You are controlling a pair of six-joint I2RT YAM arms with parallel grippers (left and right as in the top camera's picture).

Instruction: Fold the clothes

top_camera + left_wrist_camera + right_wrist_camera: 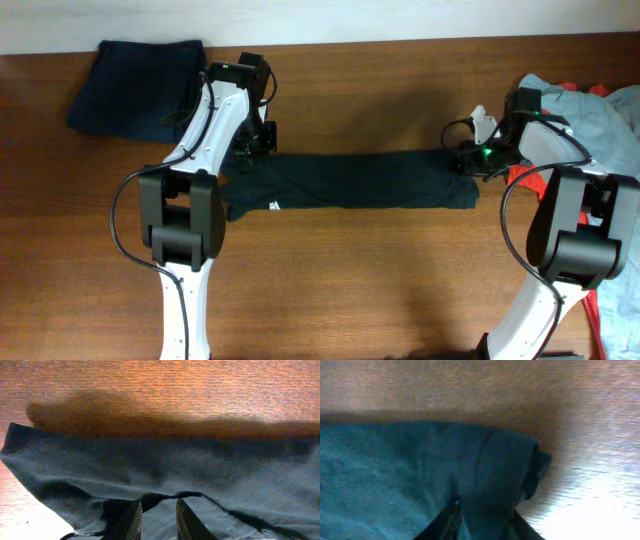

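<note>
The black T-shirt point(360, 182) lies folded into a long narrow strip across the middle of the table, its small white mark point(273, 207) near the left end. My left gripper point(256, 140) is at the strip's far left edge, and its fingers point(159, 512) are closing on a raised fold of the black cloth point(165, 460). My right gripper point(470, 160) is at the strip's right end. Its fingers point(485, 520) straddle the thick folded cloth point(420, 470) close to the corner.
A folded navy garment point(135, 75) lies at the back left. A heap of pale grey-blue point(600, 120) and red point(605, 310) clothes sits at the right edge, behind and beside the right arm. Bare wooden table point(380, 290) lies in front of the strip.
</note>
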